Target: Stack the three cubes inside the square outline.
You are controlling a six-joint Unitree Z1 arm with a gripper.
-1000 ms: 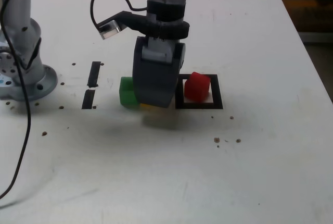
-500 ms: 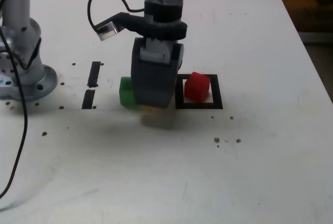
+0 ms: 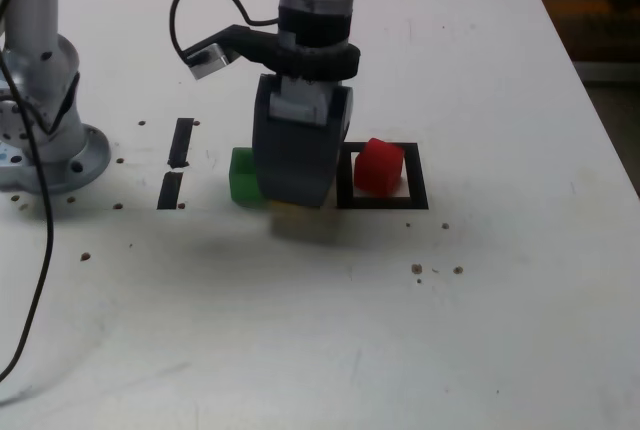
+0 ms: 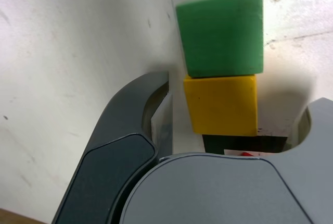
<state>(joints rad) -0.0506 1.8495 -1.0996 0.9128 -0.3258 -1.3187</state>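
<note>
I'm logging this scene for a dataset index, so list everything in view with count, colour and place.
green cube: one, green, on the table outside the outline, touching the yellow cube.
yellow cube: one, yellow, between the gripper's jaws, which have not closed on it in the wrist view.
red cube: one, red, inside the square outline.
square outline: one, black tape, at the exterior view's right of the gripper.
tape strips: two, black, at the exterior view's left of the green cube.
table: one, white, with small dark specks.
cable: one, black, along the exterior view's left edge.
arm base: one, grey, exterior view's left.
gripper: one, dark grey, lowered over the yellow cube.
</note>
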